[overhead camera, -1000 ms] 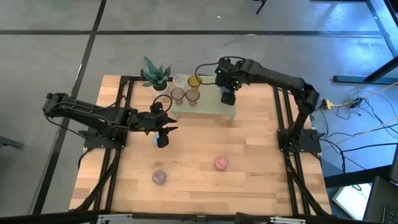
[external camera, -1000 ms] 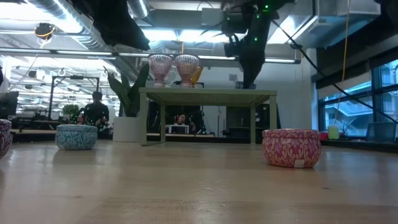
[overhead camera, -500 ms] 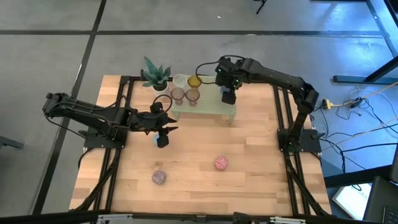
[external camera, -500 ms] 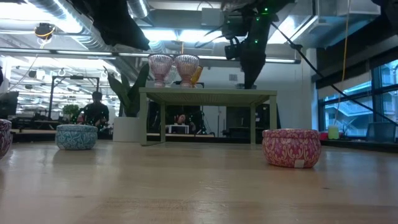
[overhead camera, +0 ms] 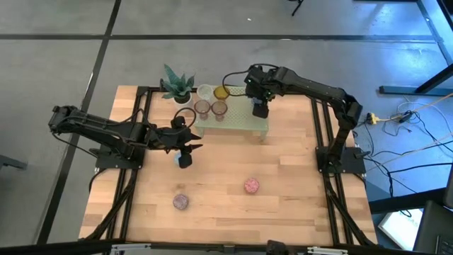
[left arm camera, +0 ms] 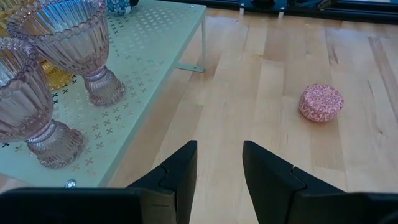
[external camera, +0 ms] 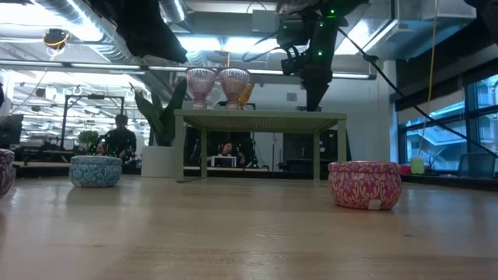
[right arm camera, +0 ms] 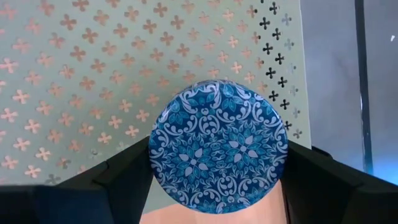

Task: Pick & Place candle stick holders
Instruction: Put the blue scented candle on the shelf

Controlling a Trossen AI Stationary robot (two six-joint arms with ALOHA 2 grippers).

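My right gripper point(overhead camera: 259, 108) points down over the right part of the pale green perforated stand point(overhead camera: 237, 122) and is shut on a round blue patterned holder point(right arm camera: 217, 146). Two mauve ribbed glass holders point(overhead camera: 202, 108) point(overhead camera: 219, 108) stand on their feet on the stand, with an amber one point(overhead camera: 221, 93) and a clear one point(overhead camera: 205, 91) behind them. My left gripper point(overhead camera: 185, 146) is open and empty, well above the table near the stand's near left corner. A blue holder point(external camera: 96, 171), a pink one point(overhead camera: 251, 185) and a mauve one point(overhead camera: 180, 202) sit on the table. My right gripper pinches the blue patterned holder between its two fingers point(right arm camera: 127, 180), on opposite sides of its round wall point(right arm camera: 155, 158). The fingers come from above, pointing down. The holder sits level, top up, over the stand point(right arm camera: 93, 74); whether it rests on the stand I cannot tell.
A potted spiky plant point(overhead camera: 177, 85) stands at the far left beside the stand. Bare wood point(overhead camera: 283, 205) spreads across the table's near half around the loose holders. In the low view a person point(external camera: 120, 138) shows in the room beyond the table.
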